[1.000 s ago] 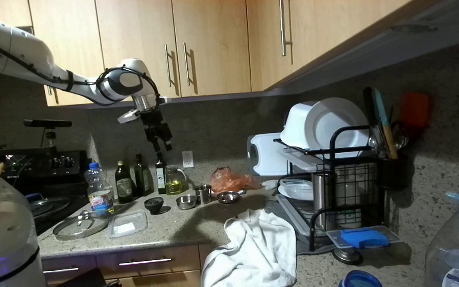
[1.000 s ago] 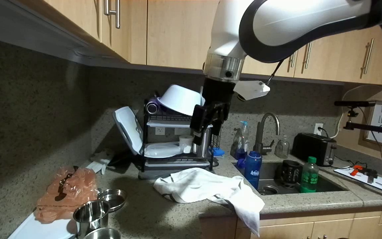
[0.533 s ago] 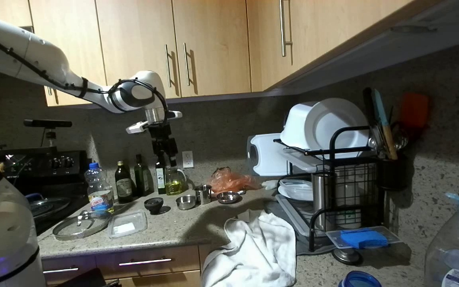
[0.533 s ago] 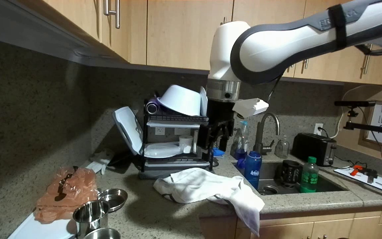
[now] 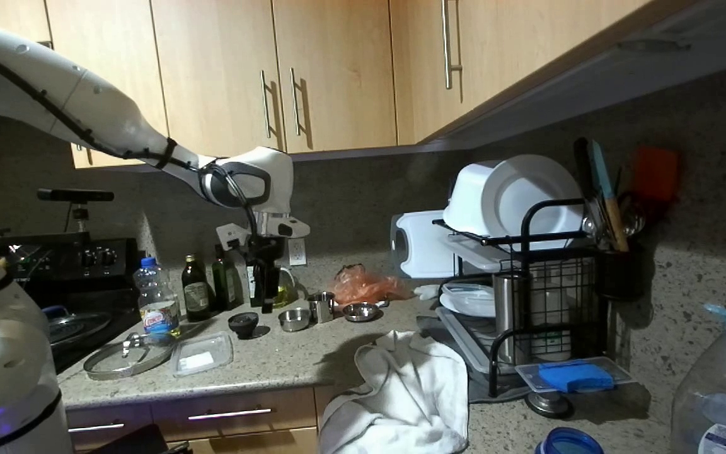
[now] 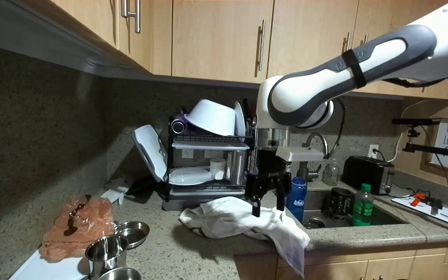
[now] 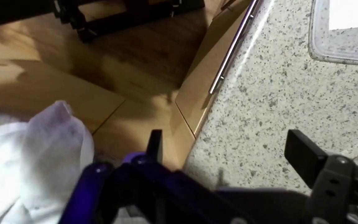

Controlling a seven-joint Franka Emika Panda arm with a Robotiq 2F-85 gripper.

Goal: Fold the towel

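The towel (image 6: 231, 219) lies crumpled on the bench (image 6: 177, 256), near the dish rack (image 5: 525, 243), and its loose end (image 6: 292, 249) hangs down over the bench edge in an exterior view. The hand (image 7: 228, 149) is in the air, to the side of the cloth and not in contact with it; its fingers (image 7: 305, 155) stand wide apart, and nothing is between them. In the wrist view the bench edge passes between the two fingers, while the towel is only at the side. The step in hand seems to be the approach for a grasp. To do this well, the hand should first go sideways until it is above the cloth, and only then go down. The loose end would probably be a good place to take, because it looks well separated from the other folds. The fingertips should come on both sides of it, low enough for a deep pinch, but without pressing on the hard bench. After that a slow lift is preferable, so that the whole towel does not slide along, with good room left from the blue bottle (image 6: 298, 194).
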